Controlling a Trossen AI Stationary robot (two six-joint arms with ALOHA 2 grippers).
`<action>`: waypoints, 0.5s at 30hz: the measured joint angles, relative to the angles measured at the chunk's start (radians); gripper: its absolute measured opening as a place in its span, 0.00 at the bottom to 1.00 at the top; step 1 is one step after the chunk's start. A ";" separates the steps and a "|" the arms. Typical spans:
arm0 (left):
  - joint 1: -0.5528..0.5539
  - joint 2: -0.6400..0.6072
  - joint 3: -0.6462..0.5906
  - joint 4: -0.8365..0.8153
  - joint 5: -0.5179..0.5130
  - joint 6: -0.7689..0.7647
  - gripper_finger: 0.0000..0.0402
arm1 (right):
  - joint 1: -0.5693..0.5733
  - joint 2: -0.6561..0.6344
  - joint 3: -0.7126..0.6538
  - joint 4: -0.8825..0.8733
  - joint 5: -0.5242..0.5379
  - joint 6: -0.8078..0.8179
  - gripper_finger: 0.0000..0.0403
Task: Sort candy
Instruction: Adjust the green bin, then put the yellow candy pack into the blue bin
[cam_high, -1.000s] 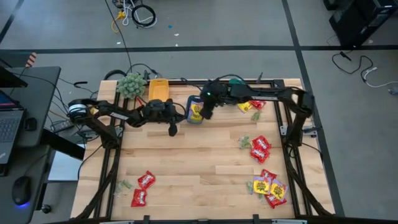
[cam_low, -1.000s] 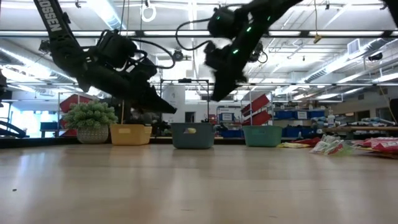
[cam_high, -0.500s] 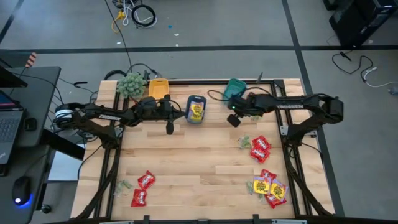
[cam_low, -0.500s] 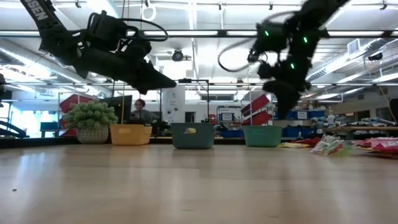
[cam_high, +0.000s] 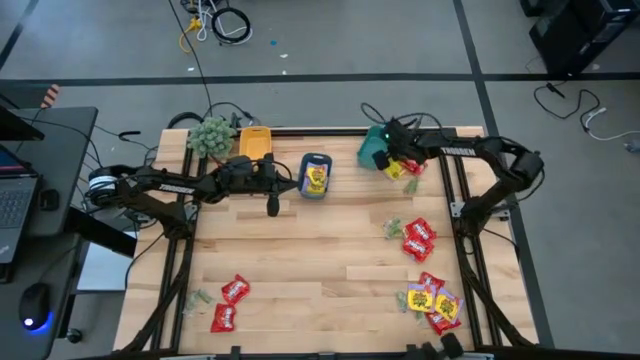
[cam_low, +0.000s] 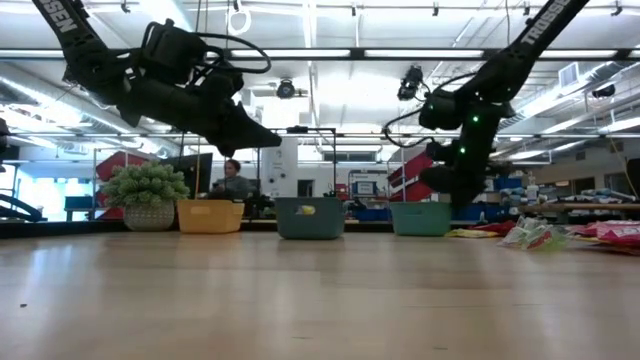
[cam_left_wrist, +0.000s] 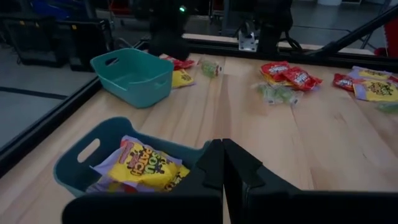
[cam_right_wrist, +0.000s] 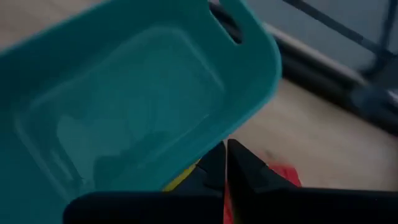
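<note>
My right gripper (cam_high: 392, 160) hangs at the far right of the table, right at the teal bin (cam_high: 375, 150), fingers (cam_right_wrist: 213, 163) pressed together with nothing between them. In the right wrist view the teal bin (cam_right_wrist: 124, 112) fills the frame and looks empty; a bit of yellow and red wrapper shows just past my fingertips. My left gripper (cam_high: 272, 205) waits near the blue bin (cam_high: 314, 176), also closed and empty.

Candy so far: yellow packets (cam_left_wrist: 146, 169) lie in the blue bin (cam_left_wrist: 81, 155). A small mixed cluster (cam_high: 405, 168) lies just beside the teal bin, touching or nearly so. More red and green packets (cam_high: 412, 238) sit mid right, a yellow-red pile (cam_high: 430, 302) near right, and two red packets (cam_high: 228, 303) near left. The orange bin (cam_high: 254, 141) looks empty, though I can't be sure.

Step, as I judge it: between picks, lining up on the cluster beside the teal bin. Most candy remains unsorted.

Next I need to open the fingers, drop onto one packet only, pinch its flat edge, then carry it to its colour's bin.
</note>
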 joint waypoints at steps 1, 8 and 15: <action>0.000 0.000 0.000 0.000 0.000 0.000 0.00 | -0.008 0.006 0.007 0.031 -0.026 -0.028 0.01; 0.000 0.000 0.000 -0.003 -0.008 0.006 0.00 | -0.005 -0.016 0.067 0.053 -0.109 -0.174 0.00; 0.000 0.000 0.000 -0.027 -0.011 0.015 0.00 | 0.109 -0.119 0.057 -0.266 -0.189 -0.196 0.08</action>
